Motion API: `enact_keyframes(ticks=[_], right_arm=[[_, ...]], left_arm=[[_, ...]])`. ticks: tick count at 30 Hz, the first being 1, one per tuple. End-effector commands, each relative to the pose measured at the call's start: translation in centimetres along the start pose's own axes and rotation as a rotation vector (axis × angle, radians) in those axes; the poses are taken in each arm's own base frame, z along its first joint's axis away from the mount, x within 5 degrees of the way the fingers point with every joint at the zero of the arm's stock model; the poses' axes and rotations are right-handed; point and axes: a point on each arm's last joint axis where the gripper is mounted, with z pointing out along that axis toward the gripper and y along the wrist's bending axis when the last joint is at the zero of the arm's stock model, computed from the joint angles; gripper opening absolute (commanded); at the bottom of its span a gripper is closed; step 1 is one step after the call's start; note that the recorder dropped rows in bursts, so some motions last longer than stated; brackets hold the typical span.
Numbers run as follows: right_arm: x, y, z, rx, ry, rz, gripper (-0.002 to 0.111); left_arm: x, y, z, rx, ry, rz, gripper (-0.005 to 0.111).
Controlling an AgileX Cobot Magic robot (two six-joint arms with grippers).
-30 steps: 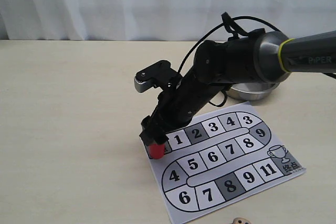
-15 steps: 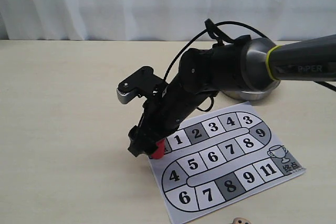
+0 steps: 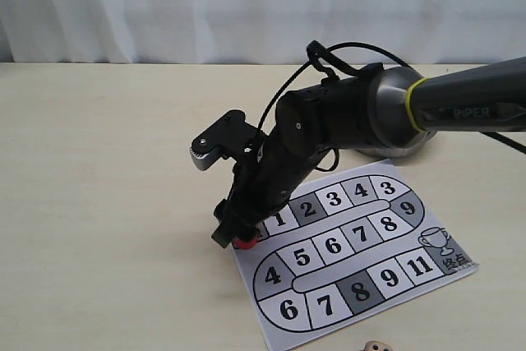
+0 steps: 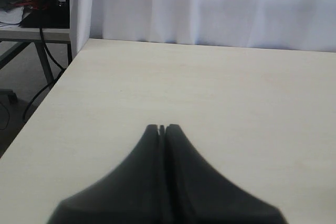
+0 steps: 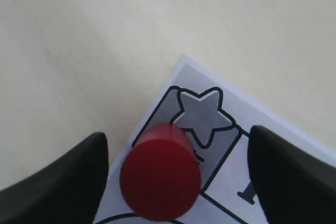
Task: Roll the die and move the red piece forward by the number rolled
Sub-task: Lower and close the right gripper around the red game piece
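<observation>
The red piece (image 5: 160, 179) stands upright on the star square at the start corner of the numbered board (image 3: 353, 252). My right gripper (image 5: 178, 148) is open and straddles it, with one dark finger (image 5: 68, 182) close beside it and the other finger (image 5: 289, 177) farther off; neither touches it. From outside, the red piece (image 3: 243, 243) shows just under the right gripper (image 3: 234, 232). The die (image 3: 376, 346) lies on the table at the frame's bottom edge, half cut off. My left gripper (image 4: 163, 128) is shut on nothing above bare table.
A metal bowl (image 3: 411, 151) sits behind the right arm, mostly hidden by it. The table's left edge (image 4: 58, 77) drops off beside a white curtain, with a desk and cables beyond it.
The right arm shifted only a little, staying over the red piece. The piece has stayed on the start square. The die has not moved.
</observation>
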Motion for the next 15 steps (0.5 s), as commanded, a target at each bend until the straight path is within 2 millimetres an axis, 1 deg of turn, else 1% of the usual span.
enact_keyframes(ticks=[1,9,15], right_arm=[[0.2,0.0,0.0,-0.003,0.024,0.011,0.069],[0.0,-0.1,0.2,0.007,0.001,0.012,0.069],[0.5,-0.1,1.5,-0.001,0.033,0.010,0.068]], left_arm=[[-0.3,0.0,-0.1,0.007,-0.019,0.002,0.000],[-0.3,0.0,-0.1,0.007,-0.019,0.002,0.000],[-0.3,0.0,-0.1,0.007,-0.019,0.002,0.000]])
